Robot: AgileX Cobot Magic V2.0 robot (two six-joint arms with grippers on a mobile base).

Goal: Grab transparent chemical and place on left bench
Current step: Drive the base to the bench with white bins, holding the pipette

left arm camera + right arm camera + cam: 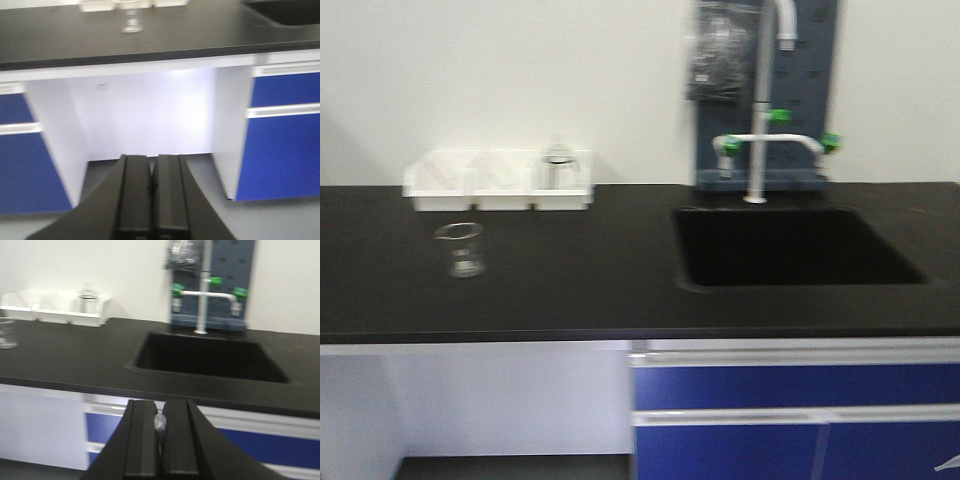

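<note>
Small clear glass beaker [460,250], upright on the black benchtop [590,290], toward its left end and roughly midway between the back edge and the front edge. Colourless throughout, round rim uppermost, touching nothing else. Just behind it, along the back edge against the plain white wall, a row of three white bins [500,200], with a further clear glass vessel [556,165] standing in the right-hand one. Well apart, toward the right end of the benchtop, a sunken black sink [790,250] under a white faucet [757,120] with green taps, backed by a grey-blue pegboard [815,90]. Below the front edge, blue cabinet fronts [790,400] and a white recess. Left gripper [154,200] low before that recess, off the benchtop, jaws clenched flat together on nothing. Right gripper [160,440] short of the front edge facing the sink, jaws likewise pressed near together, a small pale glint in the slit between them, too blurred to identify.
</note>
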